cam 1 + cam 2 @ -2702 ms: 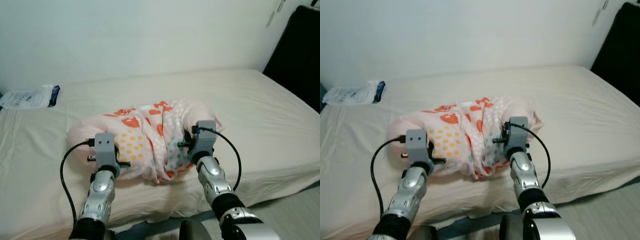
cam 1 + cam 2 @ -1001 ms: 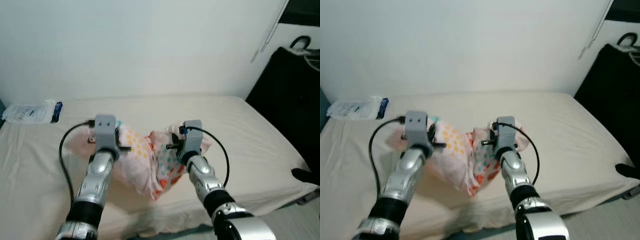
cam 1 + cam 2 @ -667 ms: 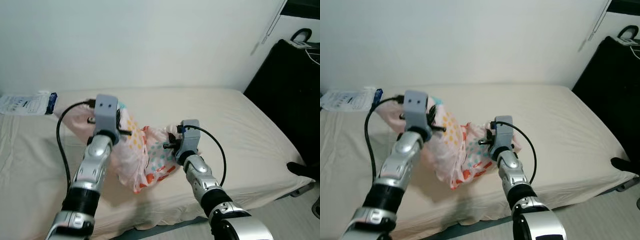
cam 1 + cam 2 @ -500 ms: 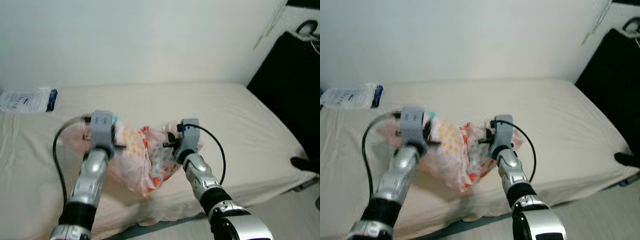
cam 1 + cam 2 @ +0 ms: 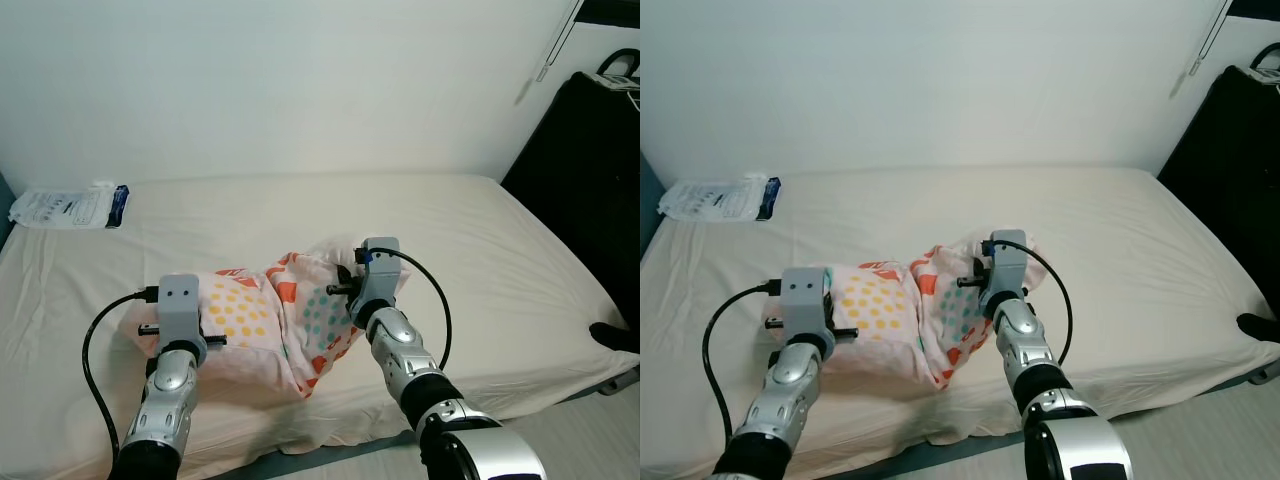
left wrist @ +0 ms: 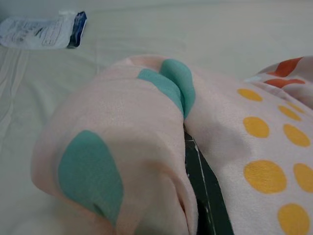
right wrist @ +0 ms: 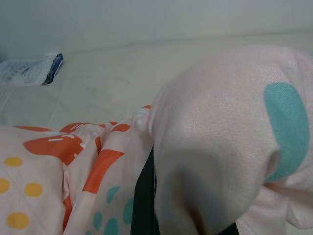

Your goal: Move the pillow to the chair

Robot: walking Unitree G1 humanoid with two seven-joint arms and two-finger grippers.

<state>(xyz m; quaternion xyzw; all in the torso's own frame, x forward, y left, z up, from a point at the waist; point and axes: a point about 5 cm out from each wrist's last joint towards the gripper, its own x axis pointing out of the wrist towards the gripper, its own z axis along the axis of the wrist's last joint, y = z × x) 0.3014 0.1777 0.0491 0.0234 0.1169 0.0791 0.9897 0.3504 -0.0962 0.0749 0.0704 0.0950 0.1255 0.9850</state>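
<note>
Pillow (image 5: pixel 265 320) held crumpled above the bed (image 5: pixel 480 260), near the front edge, pale pink fabric printed with yellow dots, orange shapes and teal spots. Sagging in the middle and bunching up at both ends, with a folded flap hanging down toward the bed's front edge.

Left tool (image 6: pixel 203 196) pressing into the pillow's end nearest the bed's left side, one black finger (image 6: pixel 200 186) showing in a crease of the cloth between a teal-spotted fold and a yellow-dotted fold. Clamping fabric between the fingers, tips buried in the folds. Left arm's grey wrist block (image 5: pixel 181 305) sitting just in front of that end, a black cable looping off it.

Right tool (image 7: pixel 146 205) gripping the pillow's opposite, slightly higher end, a black finger (image 7: pixel 145 196) wedged between the orange-patterned cloth and a rounded pink bulge with a teal spot. Closing on the fabric likewise, fingertips hidden. Right wrist block (image 5: pixel 379 268) resting against that raised end, cable arcing off toward the bed's right side.

White packet with a dark blue end (image 5: pixel 70 207) lying at the bed's far left corner, well apart from the pillow. Plain pale wall (image 5: pixel 300 90) rising behind the bed. Dark black object (image 5: pixel 590 180) standing beside the bed's right side.
</note>
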